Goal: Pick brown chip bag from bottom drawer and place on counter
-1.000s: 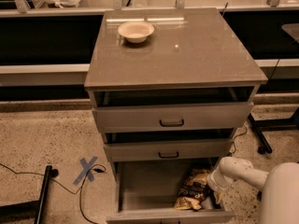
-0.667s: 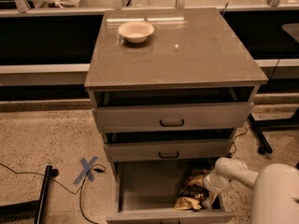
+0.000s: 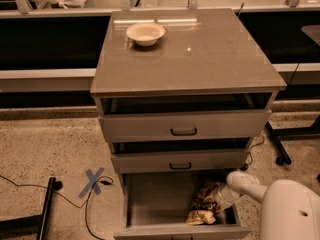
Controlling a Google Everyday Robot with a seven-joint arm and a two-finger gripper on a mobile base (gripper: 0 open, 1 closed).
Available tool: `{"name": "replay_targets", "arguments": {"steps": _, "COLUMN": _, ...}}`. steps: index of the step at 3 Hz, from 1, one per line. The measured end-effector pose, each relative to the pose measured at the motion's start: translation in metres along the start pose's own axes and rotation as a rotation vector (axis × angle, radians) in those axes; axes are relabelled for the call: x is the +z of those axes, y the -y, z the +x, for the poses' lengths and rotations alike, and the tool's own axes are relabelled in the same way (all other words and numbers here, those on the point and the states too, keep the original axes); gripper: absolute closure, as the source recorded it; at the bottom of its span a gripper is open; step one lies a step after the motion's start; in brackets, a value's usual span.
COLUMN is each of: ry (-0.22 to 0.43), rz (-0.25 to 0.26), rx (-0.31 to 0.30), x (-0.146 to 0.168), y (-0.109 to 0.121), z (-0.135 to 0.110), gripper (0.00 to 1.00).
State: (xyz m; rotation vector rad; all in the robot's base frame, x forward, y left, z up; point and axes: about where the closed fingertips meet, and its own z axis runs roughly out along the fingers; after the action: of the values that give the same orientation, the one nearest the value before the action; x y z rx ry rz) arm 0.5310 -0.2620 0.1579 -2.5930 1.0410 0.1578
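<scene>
reaching over the right wall of the bottom drawer (image 3: 155, 199), the white arm (image 3: 244, 183) slants down from the robot's pale body (image 3: 290, 211), which stands just right of that drawer at its front corner. the jaws are at the arm's low end, inside the drawer's right half and right against the brown chip bag (image 3: 202, 207). the wrist and the bag hide them, so i cannot tell whether they are released, clenched or grasping the bag. the bag lies crumpled in the drawer's right front part, close to the right wall, its dark middle toward the back and a pale yellow end toward the drawer front. the left half of the drawer shows bare grey floor. the drawer stands wide open, further out than the middle drawer (image 3: 180, 160) directly above it and the top drawer (image 3: 184, 125) above that, both of which are open only a little. the counter (image 3: 200, 59) sits highest above the drawer, and a cream bowl (image 3: 145, 33) stands on it, over the drawer's back left. on the speckled floor left of the drawer lie a blue tape cross (image 3: 94, 181) and a thin black cable (image 3: 85, 213).
</scene>
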Motion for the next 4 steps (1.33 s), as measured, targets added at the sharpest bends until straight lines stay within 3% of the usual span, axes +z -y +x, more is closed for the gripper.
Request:
{"name": "replay_targets", "arguments": {"steps": 1, "ry": -0.011, "rz": 0.017, "rx": 0.007, "x": 0.005, "y": 0.003, "z": -0.001, "gripper": 0.90}}
{"name": "replay_targets", "arguments": {"steps": 2, "ry": -0.009, "rz": 0.084, "rx": -0.006, "x": -0.008, "y": 0.009, "z": -0.007, "gripper": 1.00}}
{"name": "replay_targets", "arguments": {"steps": 3, "ry": -0.014, "rz": 0.182, "rx": -0.057, "x": -0.047, "y": 0.019, "z": -0.022, "gripper": 1.00}}
{"name": "replay_targets", "arguments": {"steps": 4, "ry": 0.016, "rz": 0.323, "rx": -0.094, "x": -0.102, "y": 0.028, "z": -0.038, "gripper": 1.00}}
